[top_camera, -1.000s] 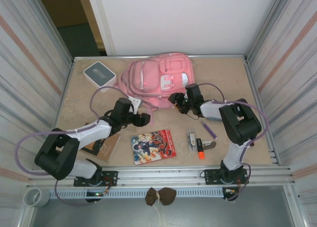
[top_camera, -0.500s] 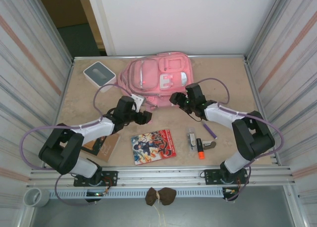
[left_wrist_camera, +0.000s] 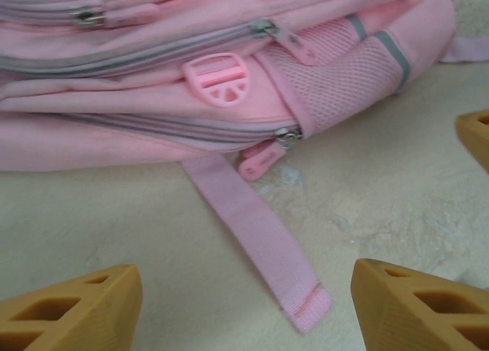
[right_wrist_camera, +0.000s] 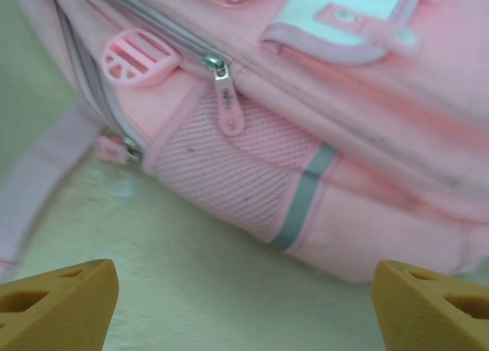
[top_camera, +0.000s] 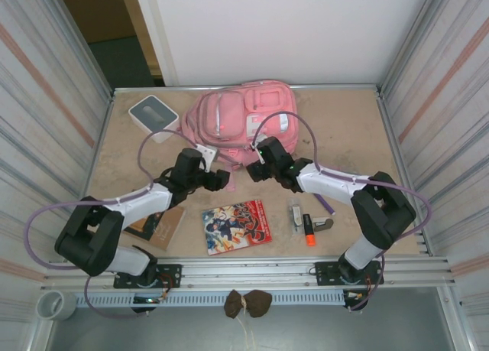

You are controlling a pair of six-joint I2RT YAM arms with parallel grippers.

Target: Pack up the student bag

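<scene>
The student bag (top_camera: 241, 120), a pink backpack, lies flat at the back middle of the table. My left gripper (top_camera: 222, 180) hovers open at the bag's near left corner. A loose pink strap (left_wrist_camera: 256, 232) lies on the table between its orange fingers (left_wrist_camera: 76, 309), below a zip pull (left_wrist_camera: 260, 160). Just right of it, my right gripper (top_camera: 254, 170) is open, facing the bag's mesh side pocket (right_wrist_camera: 237, 167) and another zip pull (right_wrist_camera: 227, 108). Nothing sits between the fingers of my left gripper (left_wrist_camera: 248, 316) or my right gripper (right_wrist_camera: 244, 316).
A grey-and-white square box (top_camera: 153, 114) stands left of the bag. A comic book (top_camera: 237, 226) lies near the front middle, with a brown notebook (top_camera: 157, 225) to its left. A purple pen (top_camera: 325, 203), an orange marker (top_camera: 309, 232) and small grey items (top_camera: 296, 213) lie at the right. Striped curtain-like walls close both sides.
My right gripper has slid left along the bag's near edge and opened wider. The bag has settled flatter. My left gripper has barely moved.
</scene>
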